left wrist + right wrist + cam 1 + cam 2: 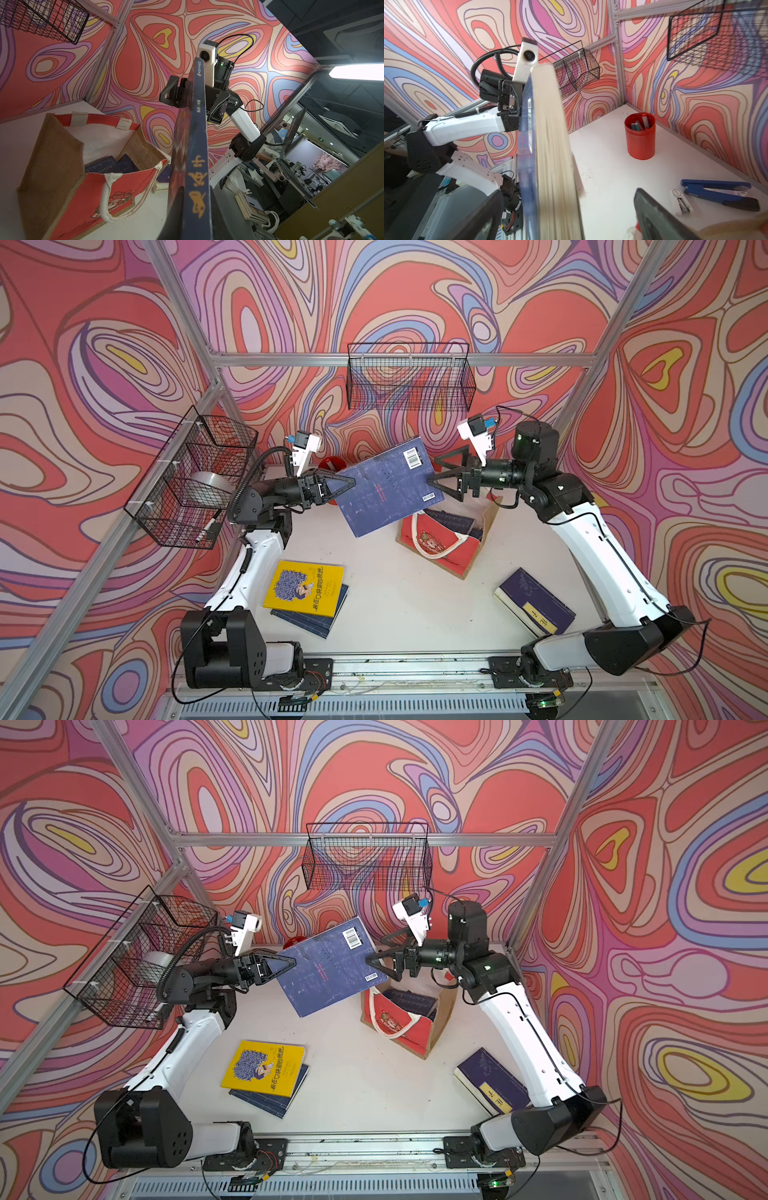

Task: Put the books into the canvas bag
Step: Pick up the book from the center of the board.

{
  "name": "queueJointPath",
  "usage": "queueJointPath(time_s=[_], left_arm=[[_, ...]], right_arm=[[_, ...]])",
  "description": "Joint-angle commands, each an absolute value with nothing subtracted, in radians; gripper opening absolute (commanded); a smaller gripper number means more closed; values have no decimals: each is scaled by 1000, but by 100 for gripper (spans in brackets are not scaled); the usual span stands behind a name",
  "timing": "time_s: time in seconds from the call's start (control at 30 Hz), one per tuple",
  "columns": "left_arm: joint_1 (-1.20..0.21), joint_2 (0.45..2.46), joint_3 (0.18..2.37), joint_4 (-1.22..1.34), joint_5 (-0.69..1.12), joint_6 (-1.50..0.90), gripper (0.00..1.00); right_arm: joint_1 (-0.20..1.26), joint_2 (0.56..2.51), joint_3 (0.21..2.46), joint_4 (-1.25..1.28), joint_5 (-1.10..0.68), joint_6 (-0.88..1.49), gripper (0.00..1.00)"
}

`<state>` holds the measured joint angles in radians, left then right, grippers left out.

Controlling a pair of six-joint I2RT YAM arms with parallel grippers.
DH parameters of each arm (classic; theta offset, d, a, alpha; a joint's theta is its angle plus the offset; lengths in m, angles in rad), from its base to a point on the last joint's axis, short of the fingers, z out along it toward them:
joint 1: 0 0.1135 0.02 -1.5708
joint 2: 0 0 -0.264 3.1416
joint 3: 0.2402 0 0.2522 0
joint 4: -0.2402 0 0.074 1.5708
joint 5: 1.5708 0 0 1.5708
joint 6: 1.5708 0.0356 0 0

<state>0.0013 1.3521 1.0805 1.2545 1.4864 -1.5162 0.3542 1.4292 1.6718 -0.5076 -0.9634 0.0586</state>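
Navy paperback: probably light, fairly stiff, slick-covered; left gripper clamps its spine edge, right gripper spread wide around fore-edge; grip mid-edge.

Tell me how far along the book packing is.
Done: at least two navy books sit inside the canvas bag. In hand: the left gripper pinches a large navy book in the air near the bag; the right gripper is open around its opposite edge. Left: that book, the yellow book lying on another navy book, and the labelled navy book by the right arm.
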Motion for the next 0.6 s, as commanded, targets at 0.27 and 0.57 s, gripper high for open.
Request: queueJointPath(time_s=[0.27, 0.57], left_arm=[[-35, 1361, 1115, 1359, 1499, -1548, 0], [-34, 1441, 1141, 1325, 1450, -1508, 36]], right_arm=[[360, 1490, 1661, -362, -1235, 136, 51], [353, 1462, 1658, -404, -1090, 226, 0]])
